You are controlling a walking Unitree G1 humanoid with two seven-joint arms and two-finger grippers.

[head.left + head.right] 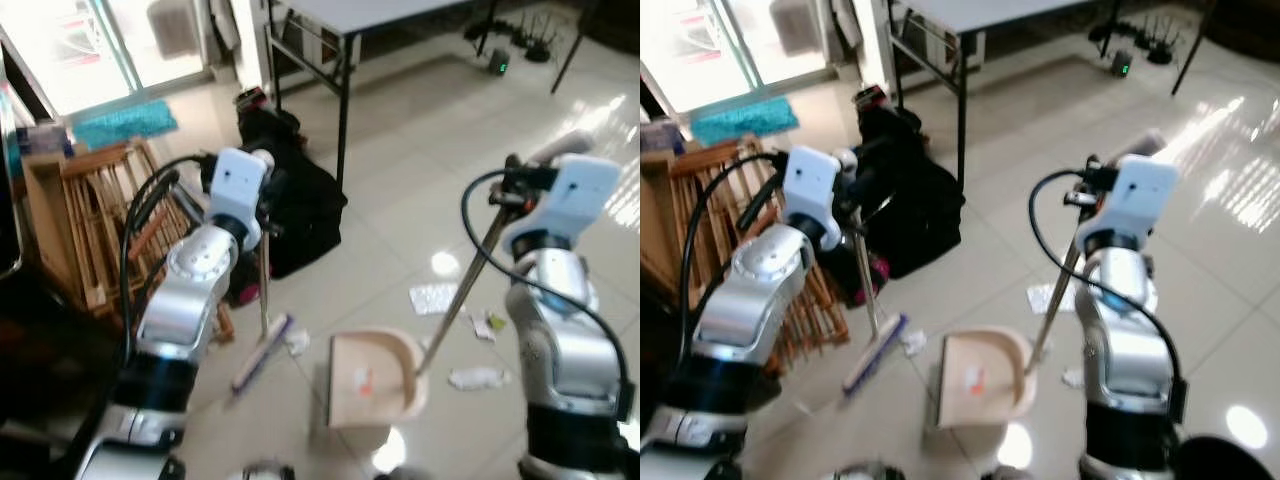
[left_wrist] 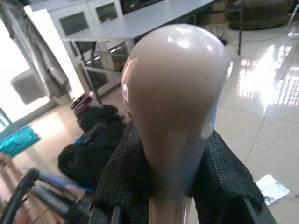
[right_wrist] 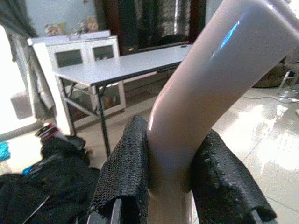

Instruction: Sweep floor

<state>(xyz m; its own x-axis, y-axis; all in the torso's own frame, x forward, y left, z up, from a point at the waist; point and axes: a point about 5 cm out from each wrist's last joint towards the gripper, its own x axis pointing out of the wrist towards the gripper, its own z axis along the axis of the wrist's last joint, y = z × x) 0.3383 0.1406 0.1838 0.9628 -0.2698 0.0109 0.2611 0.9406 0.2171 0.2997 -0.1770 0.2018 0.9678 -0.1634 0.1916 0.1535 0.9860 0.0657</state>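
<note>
My left gripper [image 1: 267, 212] is shut on the thin pole of a broom [image 1: 263, 290]. The broom's head [image 1: 262, 350] rests tilted on the tiles. In the left wrist view the rounded beige handle top [image 2: 175, 88] stands between the black padded fingers [image 2: 119, 182]. My right gripper [image 1: 510, 197] is shut on the long handle [image 1: 462, 290] of a beige dustpan [image 1: 370, 378], which sits on the floor between my arms. The same handle [image 3: 205, 84] is clamped between the pads [image 3: 124, 172] in the right wrist view. Litter lies around: a paper sheet [image 1: 435, 297], wrappers [image 1: 478, 377] and a white scrap [image 1: 297, 342].
A black bag [image 1: 305, 205] lies just beyond the broom. A wooden rack [image 1: 90, 215] leans at the left. A folding table [image 1: 345, 100] stands behind, with a teal mat [image 1: 125, 122] by the glass door. Cables and a device [image 1: 500, 65] sit at the far right.
</note>
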